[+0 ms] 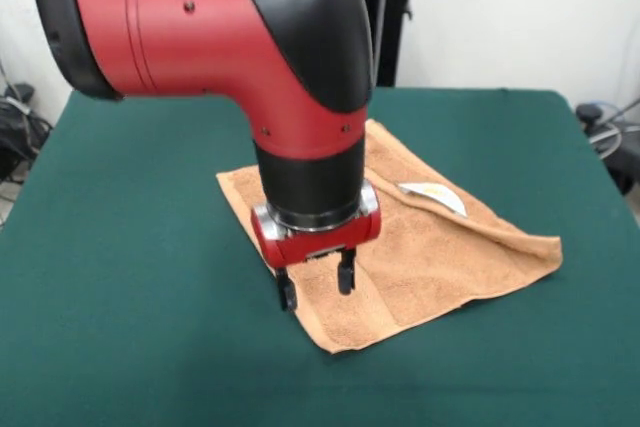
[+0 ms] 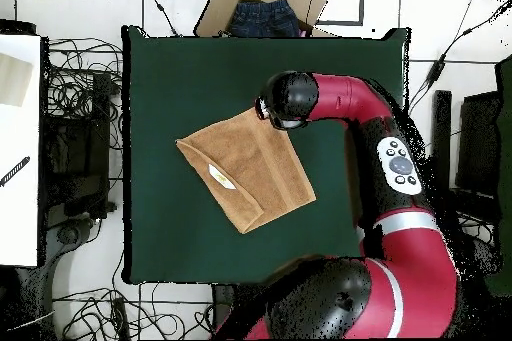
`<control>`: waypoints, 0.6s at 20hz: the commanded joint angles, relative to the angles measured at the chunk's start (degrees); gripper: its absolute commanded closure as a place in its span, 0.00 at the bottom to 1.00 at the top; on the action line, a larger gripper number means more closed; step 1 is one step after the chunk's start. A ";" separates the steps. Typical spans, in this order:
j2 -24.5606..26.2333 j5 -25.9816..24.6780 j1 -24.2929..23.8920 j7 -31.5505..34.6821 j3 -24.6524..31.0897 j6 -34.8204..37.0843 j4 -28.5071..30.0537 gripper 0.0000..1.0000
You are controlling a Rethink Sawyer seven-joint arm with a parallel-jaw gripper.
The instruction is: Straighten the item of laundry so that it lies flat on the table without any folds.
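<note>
The light orange-brown towel lies near the middle of the green table, turned like a diamond. One layer is folded over along a ridge on its right side, and the white tag shows there. My gripper is open and empty, with its fingertips just above the towel's front left edge. In the overhead view the towel and its tag lie on the table. The arm's wrist stands over the towel's upper right corner and hides the gripper.
The red arm reaches in from the table's lower right in the overhead view. A cardboard box with dark jeans sits beyond the table's top edge. Cables and a white desk lie to the left.
</note>
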 commanded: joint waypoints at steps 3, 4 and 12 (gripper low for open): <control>3.46 -3.79 4.12 -8.52 1.97 3.48 0.60 0.00; 3.47 -3.95 4.49 -8.16 1.89 3.31 0.81 0.00; 1.50 -5.60 5.39 -5.22 1.16 -1.76 6.01 0.00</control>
